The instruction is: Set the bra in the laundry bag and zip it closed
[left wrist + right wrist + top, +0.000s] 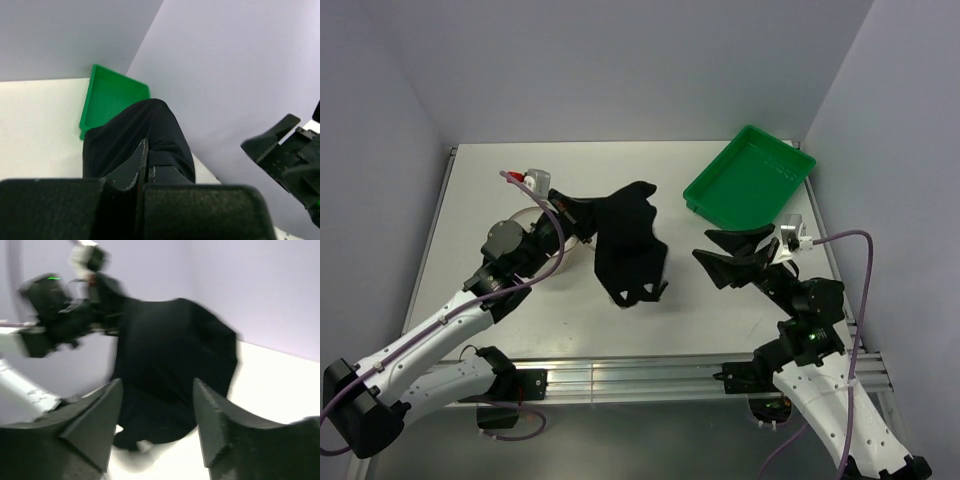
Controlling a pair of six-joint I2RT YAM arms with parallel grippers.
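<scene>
Left gripper [582, 222] has its fingers pressed together, pinching the left edge of the floppy black fabric bra [630, 245]. In the left wrist view the fingertips [146, 155] meet with black cloth bunched right beyond them. The bra hangs from that pinch over the middle of the white table [520, 170], with its lower end and thin straps sagging toward the near edge. The round white mesh laundry bag [558, 265] sits left of centre, just beside the bra and mostly hidden under the left wrist, so can't tell the zip state. Right gripper [701, 243] is at the right side, jaws spread and holding nothing, pointing at the bra with a clear gap. The rectangular green plastic tray [750, 175] is in the far right corner.
</scene>
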